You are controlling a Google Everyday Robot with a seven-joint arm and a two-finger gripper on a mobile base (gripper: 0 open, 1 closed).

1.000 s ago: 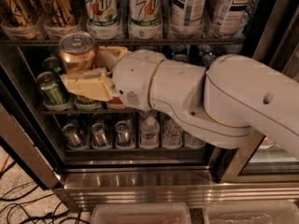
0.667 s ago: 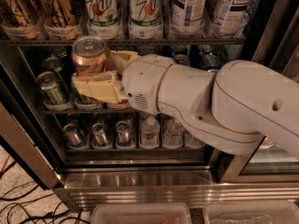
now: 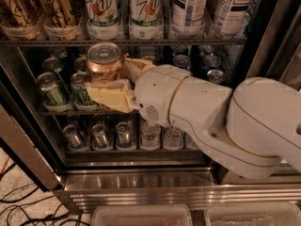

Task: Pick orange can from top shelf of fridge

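Clearly the gripper (image 3: pixel 113 79) has hold of the orange can (image 3: pixel 103 65): its jaws are closed onto the can's body. One pale yellow finger (image 3: pixel 110 97) lies across the lower front of the can, and the other comes round behind its right side. The can stands roughly upright, its long axis near vertical. The silver pull-tab lid faces up and a little toward the camera, and the base is hidden behind the lower finger. It hangs clear of any rack, with its lid just under the steel front rail of the top shelf (image 3: pixel 188 41). It is in front of the green cans (image 3: pixel 51 88) that stand on the next rack down, toward the left side of the fridge (image 3: pixel 164 187). The white arm (image 3: pixel 202 107) reaches in from the lower right and covers much of the middle level. On the top shelf stand two more copper cans (image 3: pixel 56 4) at the left, then two 7UP cans (image 3: pixel 101 8), then tall tea cans (image 3: pixel 188 8). Blue-topped cans (image 3: pixel 209 62) show behind the arm, and a row of small cans (image 3: pixel 99 135) lines the lowest rack. Cables (image 3: pixel 19 201) lie on the floor at the lower left.
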